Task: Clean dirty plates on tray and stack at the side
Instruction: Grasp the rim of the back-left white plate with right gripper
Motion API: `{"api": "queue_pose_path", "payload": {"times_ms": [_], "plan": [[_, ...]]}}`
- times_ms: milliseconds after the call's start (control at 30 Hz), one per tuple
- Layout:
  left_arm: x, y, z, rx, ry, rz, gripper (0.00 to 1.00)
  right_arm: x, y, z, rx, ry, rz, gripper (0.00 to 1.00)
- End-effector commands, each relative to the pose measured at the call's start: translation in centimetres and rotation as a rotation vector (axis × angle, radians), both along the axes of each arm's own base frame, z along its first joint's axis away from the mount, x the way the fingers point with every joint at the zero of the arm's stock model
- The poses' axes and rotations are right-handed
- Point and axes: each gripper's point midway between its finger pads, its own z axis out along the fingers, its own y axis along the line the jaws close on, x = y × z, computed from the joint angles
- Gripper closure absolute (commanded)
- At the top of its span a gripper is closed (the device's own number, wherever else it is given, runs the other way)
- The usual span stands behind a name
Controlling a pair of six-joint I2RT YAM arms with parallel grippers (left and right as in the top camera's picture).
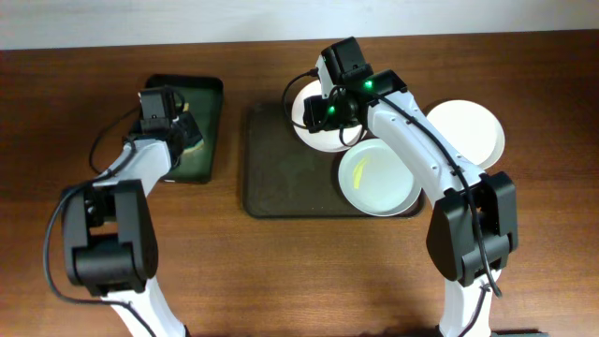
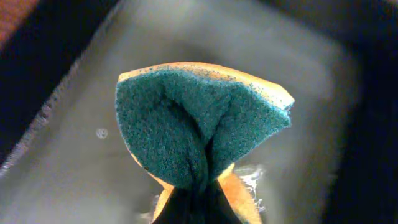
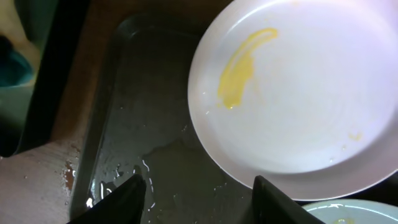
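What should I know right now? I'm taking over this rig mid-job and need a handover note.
Left gripper: shut on the sponge, held over the water in the basin.
Right gripper: open and empty, above the rear plate.
Plates: the rear plate and the front plate sit on the wet tray, both with yellow smears. The third plate lies on the table right of the tray and looks clean.
Done: apparently one plate cleaned and set aside.
Left: wipe both tray plates and stack them on the third plate.
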Motion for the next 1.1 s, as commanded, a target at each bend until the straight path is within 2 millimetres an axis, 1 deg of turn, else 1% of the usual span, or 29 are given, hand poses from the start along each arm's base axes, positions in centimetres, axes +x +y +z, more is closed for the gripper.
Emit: {"api": "queue_pose_path", "payload": {"times_ms": [0,67,133,233,267,300,333,367,433,467,533,600,733,800,933,1000,1067], "plan": [[-0.2,0.7,-1.1,0.019,0.022,0.005,1.00,0.3,-0.2,0.1,-0.017,-0.011,-0.018,0.42],[-0.2,0.7,-1.1,0.019,0.025,0.005,0.95,0.5,-0.5,0.0,-0.033,-0.018,-0.028,0.40],[-0.2,0.7,-1.1,0.020,0.023,0.005,0.95,1.1,-2.2,-0.3,-0.119,-0.045,-0.076,0.37],[-0.3,0.7,-1.2,0.021,0.028,0.006,0.96,1.9,-4.3,-0.8,-0.198,-0.064,-0.173,0.36],[-0.5,1.4,-1.2,0.050,0.039,0.028,0.98,2.6,-5.6,-1.4,-0.227,-0.064,-0.228,0.36],[-1.1,2.5,-1.4,0.105,0.062,0.070,1.00,3.3,-6.6,-2.0,-0.237,-0.066,-0.257,0.36],[-1.3,2.8,-1.4,0.119,0.070,0.080,1.00,3.5,-6.8,-2.3,-0.235,-0.067,-0.263,0.35],[-1.5,3.0,-1.5,0.132,0.079,0.088,1.00,4.0,-7.2,-2.9,-0.235,-0.065,-0.274,0.34],[-1.9,3.0,-1.7,0.131,0.095,0.087,1.00,4.7,-8.0,-4.3,-0.239,-0.056,-0.294,0.34],[-2.1,3.0,-1.8,0.130,0.105,0.086,1.00,5.2,-8.7,-5.5,-0.244,-0.044,-0.309,0.34],[-2.3,3.0,-2.0,0.130,0.119,0.085,1.00,5.8,-9.9,-6.7,-0.263,-0.038,-0.350,0.33],[-2.5,3.0,-2.1,0.130,0.129,0.084,1.00,6.2,-11.6,-7.4,-0.281,-0.029,-0.404,0.33],[-2.6,2.9,-2.2,0.126,0.131,0.082,1.00,6.5,-14.1,-7.6,-0.276,-0.013,-0.447,0.33],[-2.5,2.8,-2.2,0.124,0.128,0.081,1.00,6.4,-14.4,-7.8,-0.250,0.008,-0.447,0.32],[-2.4,1.6,-2.4,0.063,0.129,0.038,1.00,5.9,-13.5,-8.6,-0.199,0.046,-0.414,0.32],[-2.8,1.0,-2.8,0.036,0.147,0.021,1.00,5.7,-13.4,-9.2,-0.203,0.058,-0.409,0.32],[-3.4,0.9,-3.1,0.030,0.175,0.018,1.00,5.6,-13.2,-9.8,-0.208,0.070,-0.403,0.32]]}}
